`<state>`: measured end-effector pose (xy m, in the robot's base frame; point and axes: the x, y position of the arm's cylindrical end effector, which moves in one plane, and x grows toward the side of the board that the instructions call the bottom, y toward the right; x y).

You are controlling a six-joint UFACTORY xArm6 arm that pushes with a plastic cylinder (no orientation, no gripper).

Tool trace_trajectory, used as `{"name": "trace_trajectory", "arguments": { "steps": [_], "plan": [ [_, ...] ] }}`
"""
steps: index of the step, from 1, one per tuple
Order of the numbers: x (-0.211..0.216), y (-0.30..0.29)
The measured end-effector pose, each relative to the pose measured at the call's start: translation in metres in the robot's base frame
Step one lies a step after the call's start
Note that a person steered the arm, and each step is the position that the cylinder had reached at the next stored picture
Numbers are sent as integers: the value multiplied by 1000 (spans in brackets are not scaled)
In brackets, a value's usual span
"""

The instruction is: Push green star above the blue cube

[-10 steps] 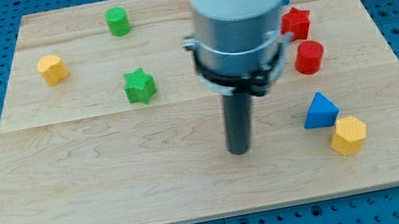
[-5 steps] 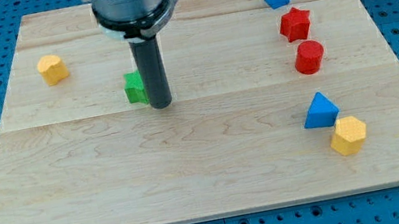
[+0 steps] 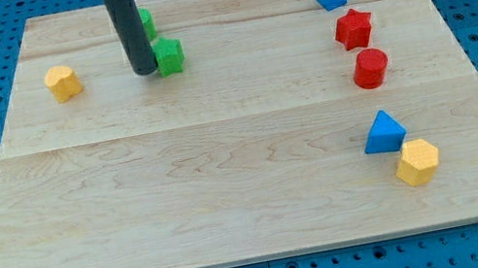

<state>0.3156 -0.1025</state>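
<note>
No text, label, brand, number or sign can be read anywhere.

Only the dark rod is seen, entering from the view's top edge left of centre and standing nearly upright, leaning slightly. A sliver of the lighter mount is glimpsed at its upper end, cut off by the frame. My tip is set down in the upper left part of the view.

my tip moved from board centre up to the view's top-left; small green star block shoved upward, now touching the tip's right side, near the green cylinder block.
</note>
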Motion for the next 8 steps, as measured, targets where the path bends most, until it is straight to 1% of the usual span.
{"name": "trace_trajectory", "arguments": {
  "steps": [1, 2, 3, 4, 5, 6, 7, 8],
  "plan": [
    [-23, 37],
    [-27, 87],
    [-18, 102],
    [-14, 104],
    [8, 107],
    [9, 121],
    [-22, 152],
    [-49, 168]
  ]
}}
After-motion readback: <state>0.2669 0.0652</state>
